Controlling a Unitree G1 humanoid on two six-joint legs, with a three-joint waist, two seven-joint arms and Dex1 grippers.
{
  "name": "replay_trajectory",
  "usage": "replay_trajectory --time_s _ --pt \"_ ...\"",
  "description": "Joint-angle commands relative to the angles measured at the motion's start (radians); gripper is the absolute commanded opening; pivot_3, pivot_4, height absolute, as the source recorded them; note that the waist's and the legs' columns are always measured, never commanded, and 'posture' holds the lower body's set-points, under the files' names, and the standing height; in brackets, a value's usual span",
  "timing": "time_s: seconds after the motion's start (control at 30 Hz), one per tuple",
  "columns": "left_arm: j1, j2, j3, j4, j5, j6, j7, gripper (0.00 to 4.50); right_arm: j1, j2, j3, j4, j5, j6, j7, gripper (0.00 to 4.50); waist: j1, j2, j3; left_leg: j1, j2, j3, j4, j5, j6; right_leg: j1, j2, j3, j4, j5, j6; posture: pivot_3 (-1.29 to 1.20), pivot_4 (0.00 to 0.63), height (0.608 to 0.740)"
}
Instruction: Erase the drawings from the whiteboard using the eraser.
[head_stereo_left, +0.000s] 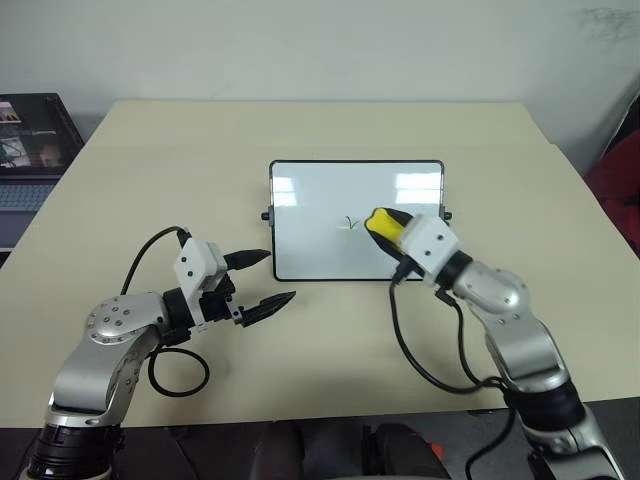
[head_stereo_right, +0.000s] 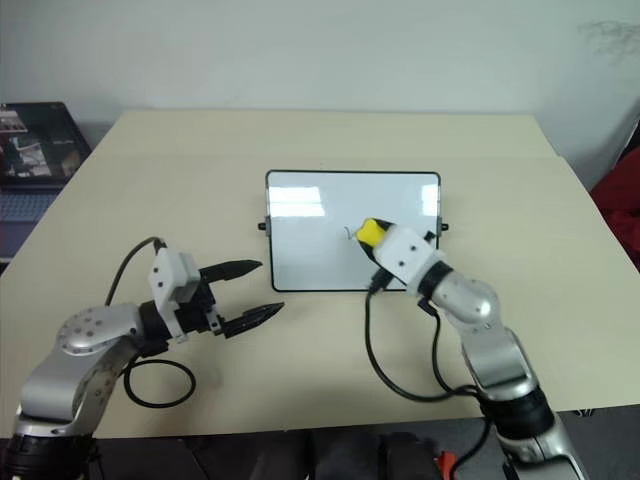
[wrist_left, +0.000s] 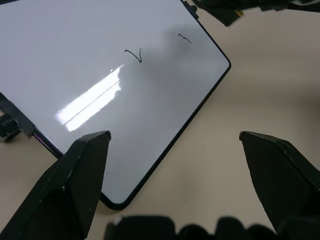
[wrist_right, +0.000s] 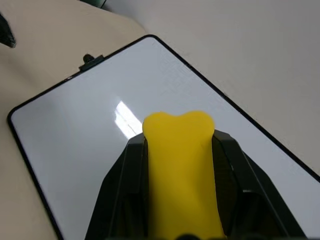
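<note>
Two pen marks (wrist_left: 134, 55) show on the whiteboard (head_stereo_left: 300, 235), which stands propped up mid-table (head_stereo_left: 300, 370). Right gripper (head_stereo_left: 385, 226) is clamped on the eraser (wrist_right: 180, 165), yellow block between both fingers with its end projecting over the board, close beside the marks. Left gripper (head_stereo_left: 262, 278) hovers off the board's near-left corner, fingers spread, holding nothing. Judged: eraser light and somewhat soft, safe to squeeze at mid-body. Board glossy, thin and light, likely to slide under wiping; steady it at the frame edge.
</note>
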Motion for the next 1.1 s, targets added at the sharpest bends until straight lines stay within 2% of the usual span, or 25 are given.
replay_trajectory --time_s 0.03,0.3,0.5,0.77,1.1 --pt "-0.023 -0.001 -0.004 -0.022 -0.011 -0.005 -0.003 4.5 -0.091 0.014 -0.007 0.097 -0.035 -0.035 -0.047 1.3 0.003 0.0 0.0 0.0 0.0 0.0 0.0 0.0 0.0 0.0 0.0 0.0 0.0 0.0 0.0 0.0 0.15 0.74" --pt "-0.018 0.003 -0.015 -0.022 -0.004 -0.011 -0.001 4.5 -0.249 0.065 -0.011 0.334 -0.074 -0.109 -0.153 1.3 0.001 0.0 0.0 -0.001 0.001 0.001 0.001 0.0 0.0 -0.001 0.0 0.001 0.0 0.0 0.0 0.0 0.15 0.74" --pt "-0.027 0.009 -0.018 -0.013 -0.002 -0.013 -0.01 4.5 -0.297 0.107 0.008 0.471 -0.088 -0.187 -0.188 1.3 0.001 0.0 0.0 -0.001 0.001 0.001 0.001 0.0 0.0 -0.001 0.0 0.001 0.0 0.0 0.0 0.0 0.15 0.74" --pt "-0.016 0.008 -0.009 -0.029 -0.015 -0.003 -0.014 4.5 -0.258 0.164 0.036 0.543 -0.084 -0.209 -0.176 1.3 -0.001 0.0 0.0 0.0 0.001 0.001 0.001 0.0 0.0 -0.001 -0.001 0.001 0.002 0.0 0.0 0.0 0.15 0.74" --pt "-0.011 0.018 -0.008 -0.047 -0.019 0.018 -0.014 4.5 -0.165 0.15 0.119 0.562 -0.098 -0.111 -0.026 1.3 -0.005 -0.001 -0.001 0.013 0.002 0.0 0.001 0.0 0.0 0.01 -0.002 0.0 0.003 0.0 0.0 0.0 0.15 0.74"
